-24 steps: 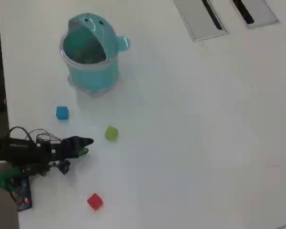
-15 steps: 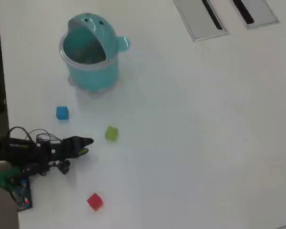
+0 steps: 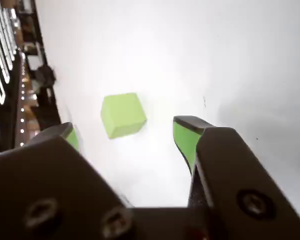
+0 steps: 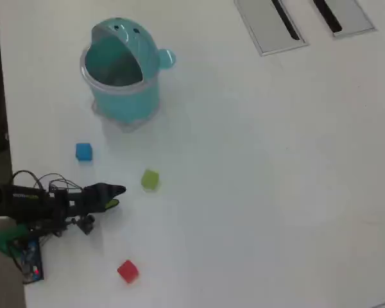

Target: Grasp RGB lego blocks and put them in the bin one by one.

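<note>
The green block (image 4: 150,179) lies on the white table (image 4: 276,179), below the bin (image 4: 120,70) and a little to its right in the overhead view. The blue block (image 4: 83,151) sits nearer the bin, just below its left side; the red block (image 4: 128,271) is far below it. My gripper (image 4: 115,196) hangs low and left of the green block, not touching it. In the wrist view my jaws stand apart, empty, with the green block (image 3: 122,114) ahead between my green-padded fingertips (image 3: 186,137).
</note>
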Motion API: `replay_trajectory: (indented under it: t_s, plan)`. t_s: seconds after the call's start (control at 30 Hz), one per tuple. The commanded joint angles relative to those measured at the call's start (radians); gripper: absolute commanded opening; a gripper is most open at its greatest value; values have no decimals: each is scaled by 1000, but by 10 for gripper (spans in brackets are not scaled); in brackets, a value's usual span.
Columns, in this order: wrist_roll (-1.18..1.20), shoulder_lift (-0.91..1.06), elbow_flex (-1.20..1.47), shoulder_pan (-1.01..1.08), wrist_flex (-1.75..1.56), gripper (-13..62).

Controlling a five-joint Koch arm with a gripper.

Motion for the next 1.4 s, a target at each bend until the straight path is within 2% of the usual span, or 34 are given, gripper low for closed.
replay_trajectory:
  t_s: [0.0, 0.7, 1.37]
  plan:
    - [-5, 61, 72, 3, 0, 346]
    - [-15, 63, 72, 0, 0, 345]
    - [-407, 67, 63, 14, -230, 337]
